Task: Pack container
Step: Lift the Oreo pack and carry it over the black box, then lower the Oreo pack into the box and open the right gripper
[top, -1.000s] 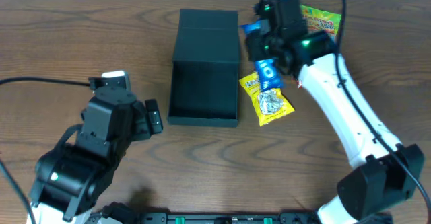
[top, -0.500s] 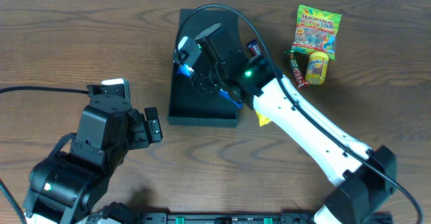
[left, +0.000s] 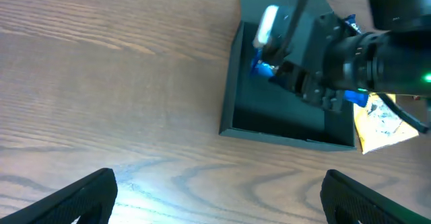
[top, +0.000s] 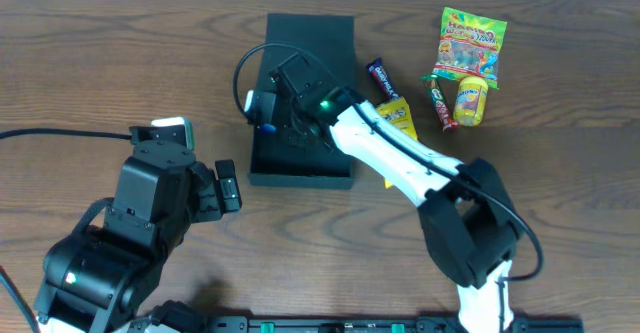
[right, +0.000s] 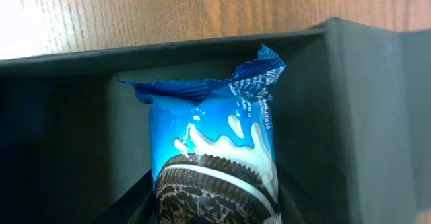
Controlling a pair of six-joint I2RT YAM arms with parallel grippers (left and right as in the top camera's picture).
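The black container (top: 310,28) lies open at the table's middle, its flap lid folded back. My right gripper (top: 268,113) reaches into its left side, shut on a blue cookie packet (right: 215,157). The packet's crimped top points at the box's inner wall (right: 350,83). The packet's blue edge also shows in the left wrist view (left: 261,68), inside the container (left: 283,133). My left gripper (top: 228,185) hovers over bare wood left of the box. It is open and empty, with its fingertips (left: 81,197) wide apart.
Right of the box lie a yellow packet (top: 398,123) and a dark bar (top: 380,76). Further right are a green gummy bag (top: 470,38), a red bar (top: 443,105) and a small yellow packet (top: 470,101). A cable (top: 60,131) runs at the left.
My right arm carried the blue packet from the snack pile on the right over to the box and down into its left side. The left arm barely moved.
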